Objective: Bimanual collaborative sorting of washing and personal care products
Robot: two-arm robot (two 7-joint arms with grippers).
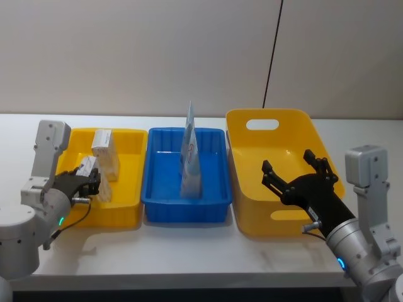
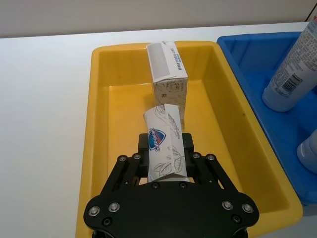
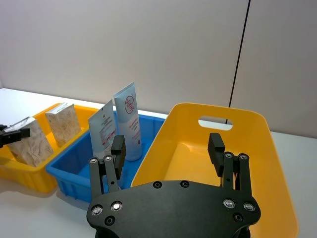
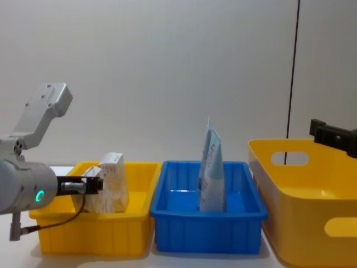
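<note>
Evidently placing: left jaws pinch pale grey leaf-printed carton [image 2: 162, 136] inside shallow yellow plastic bin [image 2: 95, 129], at the left end of the counter [image 1: 189, 248].
Next, likely: release it beside the standing matching carton [image 2: 168, 74]; right jaws spread over deep yellow tub [image 1: 257, 215].

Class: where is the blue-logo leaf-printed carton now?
Left wrist view: the leaf-printed carton is held by the left gripper inside the left yellow bin, beside the other upright carton.

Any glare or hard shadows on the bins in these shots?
Chest view: pale sheen on the floor of the blue bin. Right wrist view: soft highlight inside the large yellow bin. Head view: only soft shadows beneath the bins on the table.
</note>
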